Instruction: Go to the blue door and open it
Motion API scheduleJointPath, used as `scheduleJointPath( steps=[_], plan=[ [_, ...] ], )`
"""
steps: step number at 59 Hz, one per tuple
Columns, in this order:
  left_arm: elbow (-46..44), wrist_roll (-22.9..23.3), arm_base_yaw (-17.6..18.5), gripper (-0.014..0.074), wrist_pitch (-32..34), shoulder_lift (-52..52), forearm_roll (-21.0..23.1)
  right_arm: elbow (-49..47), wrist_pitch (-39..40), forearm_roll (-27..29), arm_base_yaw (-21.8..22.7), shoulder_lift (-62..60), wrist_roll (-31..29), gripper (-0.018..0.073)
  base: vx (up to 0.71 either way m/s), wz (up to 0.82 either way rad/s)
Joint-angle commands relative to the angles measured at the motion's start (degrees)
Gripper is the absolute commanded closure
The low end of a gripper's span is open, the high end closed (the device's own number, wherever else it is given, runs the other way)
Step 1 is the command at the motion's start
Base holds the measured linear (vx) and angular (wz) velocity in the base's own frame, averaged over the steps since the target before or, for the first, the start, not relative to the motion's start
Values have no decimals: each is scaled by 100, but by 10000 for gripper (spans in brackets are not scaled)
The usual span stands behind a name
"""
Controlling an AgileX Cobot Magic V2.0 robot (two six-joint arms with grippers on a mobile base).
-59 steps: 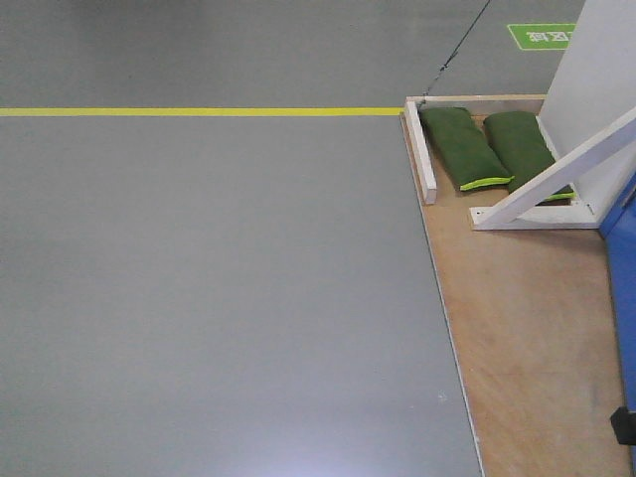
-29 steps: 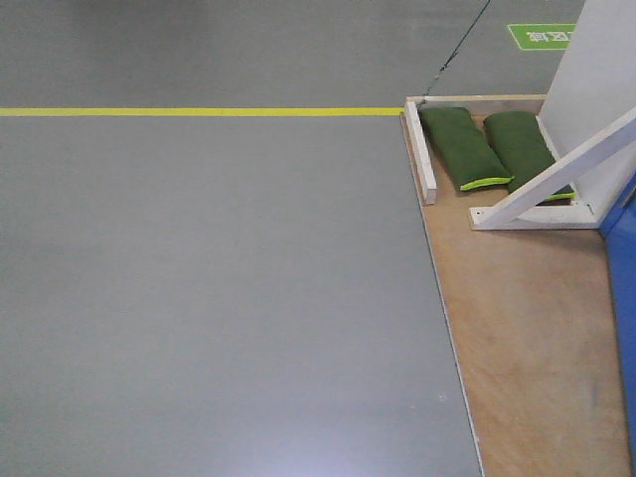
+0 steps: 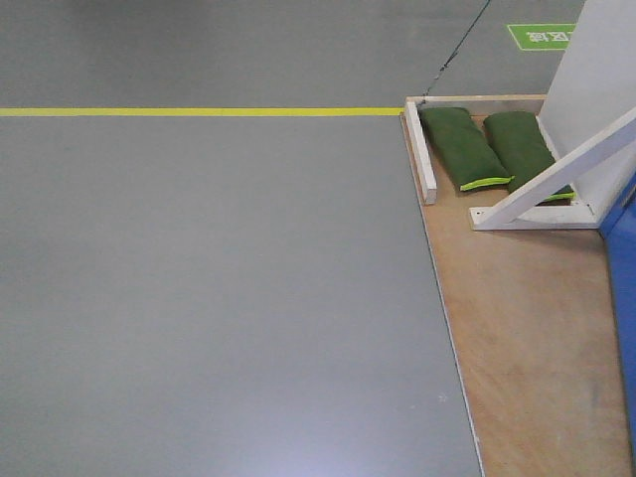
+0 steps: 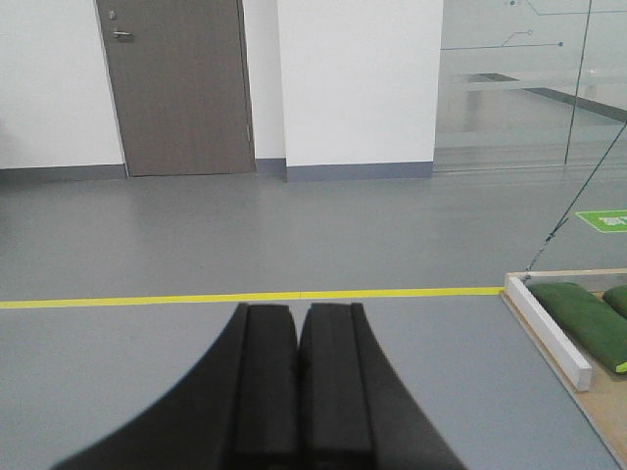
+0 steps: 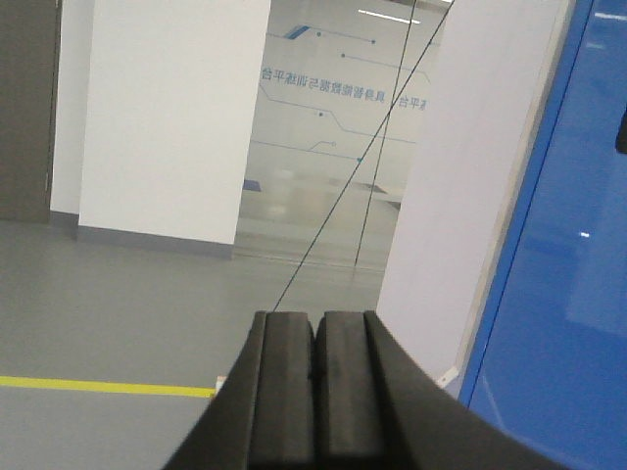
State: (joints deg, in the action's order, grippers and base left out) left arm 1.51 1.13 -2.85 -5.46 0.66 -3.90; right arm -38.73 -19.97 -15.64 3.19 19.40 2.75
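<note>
The blue door (image 5: 563,294) fills the right side of the right wrist view, glossy, with a dark part at its upper right edge. Its bottom edge shows as a blue strip (image 3: 624,298) at the right border of the front view. Its handle is not clearly in view. My right gripper (image 5: 315,328) is shut and empty, pointing just left of the door, at the white frame panel (image 5: 460,176). My left gripper (image 4: 298,318) is shut and empty, pointing over the grey floor toward a yellow line (image 4: 245,296). Neither gripper shows in the front view.
A plywood base (image 3: 527,328) carries the door stand, with a white diagonal brace (image 3: 556,169) and two green sandbags (image 3: 487,147). A white batten (image 3: 421,151) edges the base. A thin cable (image 3: 457,48) rises from the base's corner. A grey door (image 4: 176,88) stands far off.
A dark object at the front view's lower right corner two seconds ago is gone from view. The rest looks the same.
</note>
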Motion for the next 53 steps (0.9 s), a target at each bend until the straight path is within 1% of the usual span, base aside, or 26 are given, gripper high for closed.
scheduleJointPath(
  steps=[1, 11, 16, 22, 27, 30, 34, 39, 45, 50, 51, 52, 53],
  plan=[
    [-157, 37, -1, 524, 477, 80, 10, -508, 466, -88, 46, 366, -26, 561, 0, 0],
    [-157, 37, -1, 524, 477, 80, 10, -700, 498, -86, 62, 738, -26, 561, 0, 0],
    [-157, 37, -1, 524, 477, 80, 10, -700, 461, -81, 291, 899, -26, 561, 0, 0],
    [-157, 37, -1, 524, 477, 80, 10, -710, 456, -81, 896, 1159, -26, 561, 0, 0],
    [-157, 37, -1, 524, 477, 80, 10, -817, 453, -59, 1635, 1378, -26, 561, 0, 0],
    [-157, 37, -1, 524, 477, 80, 10, -890, 479, 43, 2065, 1484, -26, 561, 0, 0],
    [-157, 37, -1, 524, 477, 80, 10, -975, 681, 381, 2682, 1591, -26, 561, 0, 0],
    [-157, 37, -1, 524, 477, 80, 10, -1039, 1287, 1099, 3446, 1743, -26, 561, 0, 0],
    [-157, 37, -1, 524, 477, 80, 10, -1044, 2280, 2100, 4416, 1964, -26, 561, 0, 0],
    [-157, 37, -1, 524, 477, 80, 10, -1044, 3118, 2803, 5115, 2167, -26, 561, 0, 0],
    [-157, 37, -1, 524, 477, 80, 10, -1044, 3237, 2977, 5278, 2224, -26, 561, 0, 0],
    [-157, 37, -1, 524, 477, 80, 10, -1044, 3549, 3280, 5528, 2329, -26, 561, 0, 0],
    [-157, 37, -1, 524, 477, 80, 10, -1044, 3728, 3409, 5622, 2374, -26, 561, 0, 0]
  ],
)
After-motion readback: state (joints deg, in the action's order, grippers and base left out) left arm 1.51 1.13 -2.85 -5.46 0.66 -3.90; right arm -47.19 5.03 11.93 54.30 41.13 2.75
